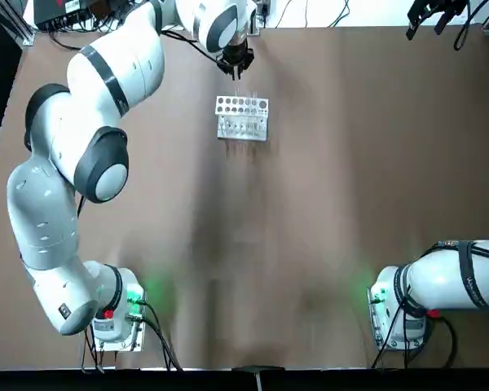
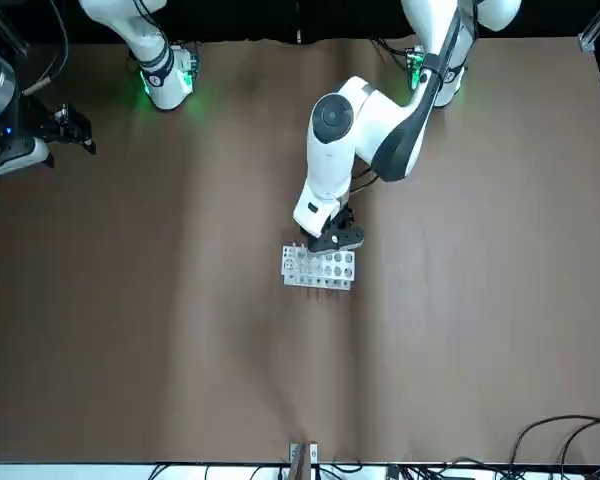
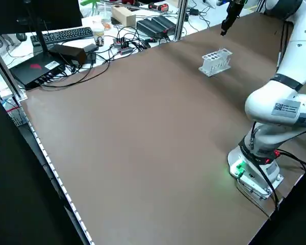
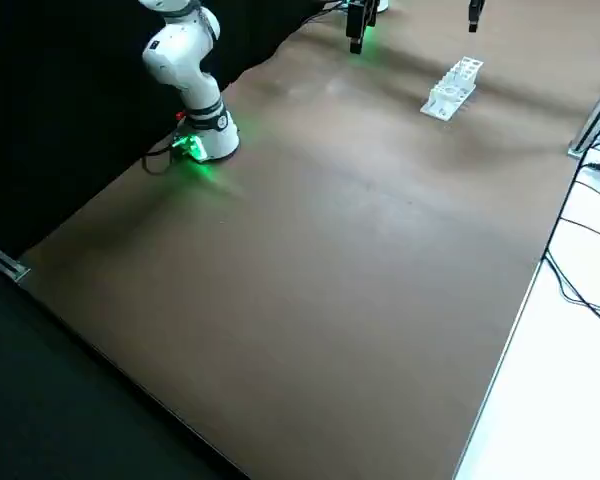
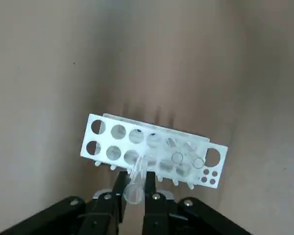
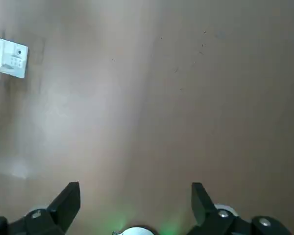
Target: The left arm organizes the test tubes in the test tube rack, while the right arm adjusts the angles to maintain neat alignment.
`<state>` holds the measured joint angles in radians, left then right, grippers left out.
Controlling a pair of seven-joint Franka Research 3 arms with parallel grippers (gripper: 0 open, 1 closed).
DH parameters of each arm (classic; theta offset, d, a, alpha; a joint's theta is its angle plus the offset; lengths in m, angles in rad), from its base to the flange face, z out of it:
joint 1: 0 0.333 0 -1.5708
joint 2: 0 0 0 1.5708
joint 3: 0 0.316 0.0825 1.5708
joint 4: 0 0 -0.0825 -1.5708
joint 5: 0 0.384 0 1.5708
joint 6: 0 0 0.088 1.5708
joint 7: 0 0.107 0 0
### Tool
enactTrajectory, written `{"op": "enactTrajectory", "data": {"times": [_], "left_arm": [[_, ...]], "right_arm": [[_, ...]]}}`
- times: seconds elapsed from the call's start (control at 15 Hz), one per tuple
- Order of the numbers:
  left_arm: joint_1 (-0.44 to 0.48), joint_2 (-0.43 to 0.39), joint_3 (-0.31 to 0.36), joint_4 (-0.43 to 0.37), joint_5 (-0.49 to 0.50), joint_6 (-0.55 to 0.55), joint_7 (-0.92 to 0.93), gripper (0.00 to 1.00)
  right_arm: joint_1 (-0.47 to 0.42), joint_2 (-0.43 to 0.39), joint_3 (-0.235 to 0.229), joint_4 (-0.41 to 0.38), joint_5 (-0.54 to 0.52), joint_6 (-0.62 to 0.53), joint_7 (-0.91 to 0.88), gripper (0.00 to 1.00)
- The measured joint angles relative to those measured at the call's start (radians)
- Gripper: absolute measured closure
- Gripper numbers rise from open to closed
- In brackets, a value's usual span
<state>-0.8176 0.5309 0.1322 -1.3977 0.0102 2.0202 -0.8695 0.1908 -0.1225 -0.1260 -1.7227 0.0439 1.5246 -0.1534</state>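
A broad brown matte desk [image 3: 143,127] fills most of the left side view. At upper left of that frame lie a black computer keyboard [image 3: 66,34], tangled black cables [image 3: 120,43] and a tan cardboard box [image 3: 123,14] (partly hidden behind clutter).

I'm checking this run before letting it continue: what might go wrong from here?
The left gripper holds a clear test tube tilted over the test tube rack; it may miss its hole or jam. The light rack stands unheld, since the right gripper hangs open far away, so a push might shift it.

Test tubes [image 1: 243,126] in the test tube rack [image 1: 241,106] are too faint to count.
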Motion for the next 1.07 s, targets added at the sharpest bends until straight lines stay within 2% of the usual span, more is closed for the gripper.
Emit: {"op": "enactTrajectory", "data": {"times": [1.07], "left_arm": [[0.0,0.035,0.018,0.0,0.0,0.1,0.03,0.82]], "right_arm": [[0.0,0.0,0.0,0.0,0.0,0.0,0.0,0.0]]}}
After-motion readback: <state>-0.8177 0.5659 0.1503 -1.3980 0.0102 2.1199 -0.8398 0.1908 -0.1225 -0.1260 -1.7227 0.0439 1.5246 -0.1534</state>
